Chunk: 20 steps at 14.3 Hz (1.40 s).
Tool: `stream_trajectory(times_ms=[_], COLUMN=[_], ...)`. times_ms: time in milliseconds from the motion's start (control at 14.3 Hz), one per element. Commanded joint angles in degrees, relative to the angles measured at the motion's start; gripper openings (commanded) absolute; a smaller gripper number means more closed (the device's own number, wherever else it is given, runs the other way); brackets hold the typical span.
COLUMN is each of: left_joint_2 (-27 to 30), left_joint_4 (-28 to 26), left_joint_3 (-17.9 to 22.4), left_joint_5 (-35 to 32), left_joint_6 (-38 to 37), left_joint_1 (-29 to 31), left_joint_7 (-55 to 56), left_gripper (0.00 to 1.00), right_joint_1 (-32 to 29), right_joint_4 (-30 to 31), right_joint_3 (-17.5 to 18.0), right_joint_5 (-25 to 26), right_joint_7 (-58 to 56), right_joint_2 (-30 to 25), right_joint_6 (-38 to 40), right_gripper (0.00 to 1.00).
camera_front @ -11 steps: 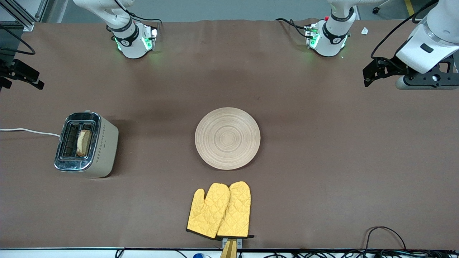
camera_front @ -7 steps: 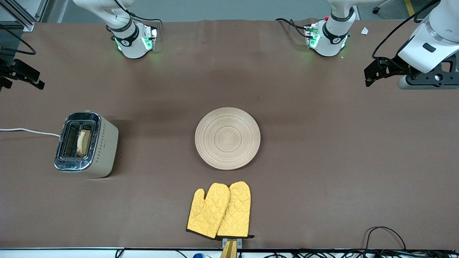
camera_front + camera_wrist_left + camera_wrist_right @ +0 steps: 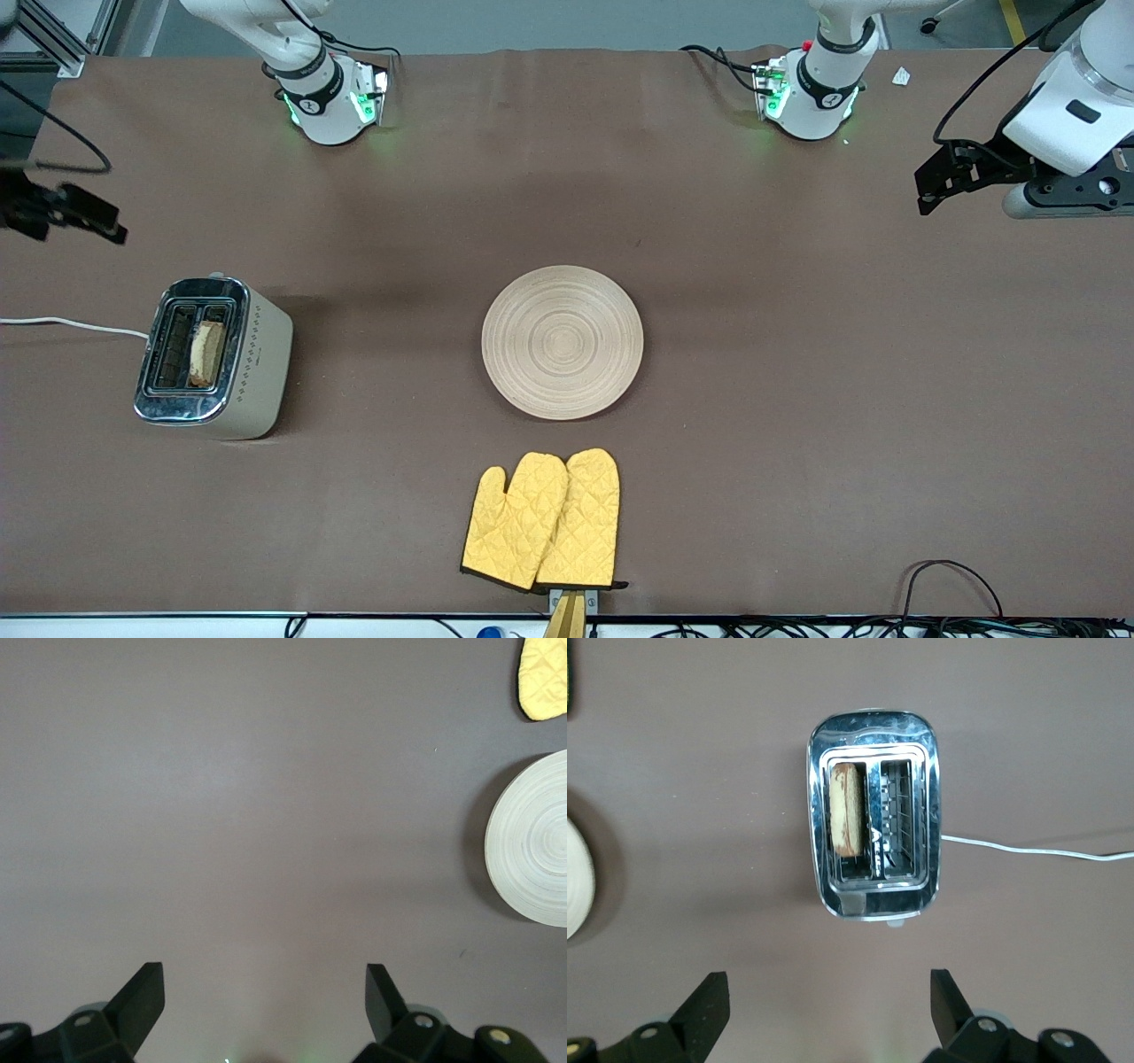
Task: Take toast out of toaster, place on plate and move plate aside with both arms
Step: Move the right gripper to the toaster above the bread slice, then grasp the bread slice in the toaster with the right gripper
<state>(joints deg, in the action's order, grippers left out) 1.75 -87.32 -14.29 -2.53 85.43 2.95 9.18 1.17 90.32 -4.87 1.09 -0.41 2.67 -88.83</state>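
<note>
The toast [image 3: 207, 353] stands on edge in the toaster [image 3: 213, 358] slot nearer the plate [image 3: 562, 342]. The right gripper [image 3: 824, 1010], wide open and empty, hangs above the table near the toaster; it should centre over that slot, line its fingers flat to the slice's faces, and descend straight. The left gripper [image 3: 264, 997], open and empty, waits over bare table at its own end.

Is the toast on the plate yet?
No, the toast stands in a slot of the toaster; the plate is bare.
</note>
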Motion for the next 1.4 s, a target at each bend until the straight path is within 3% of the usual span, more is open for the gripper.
stream_trajectory(times_ms=[0,489,699,1118,1328], left_joint_2=[-0.9,-0.9,-1.3,-1.4,-1.3], left_joint_4=[0.8,1.4,2.0,2.0,1.8], left_joint_3=[-0.3,-0.5,-0.5,-0.3,-0.3], left_joint_5=[-0.8,-0.3,-0.1,-0.3,-0.2], left_joint_6=[-0.4,-0.3,0.3,0.6,0.5], left_joint_1=[0.3,0.1,0.3,0.2,0.2], left_joint_7=[-0.5,0.5,0.2,-0.4,-0.5], left_gripper=[1.0,1.0,1.0,1.0,1.0], right_joint_1=[0.5,0.5,0.5,0.5,0.5], right_joint_4=[-0.1,2.7,2.7,2.6,1.4], right_joint_3=[-0.2,-0.2,-0.2,-0.3,-0.3], right_joint_5=[0.2,0.3,0.3,1.0,1.1], right_joint_7=[-0.3,-0.3,-0.4,-1.0,-1.0], right_joint_2=[7.1,16.7,18.9,20.0,19.0], right_joint_6=[-4.4,-13.6,-14.3,-15.0,-14.4], right_gripper=[1.0,0.98,0.68,0.19,0.08])
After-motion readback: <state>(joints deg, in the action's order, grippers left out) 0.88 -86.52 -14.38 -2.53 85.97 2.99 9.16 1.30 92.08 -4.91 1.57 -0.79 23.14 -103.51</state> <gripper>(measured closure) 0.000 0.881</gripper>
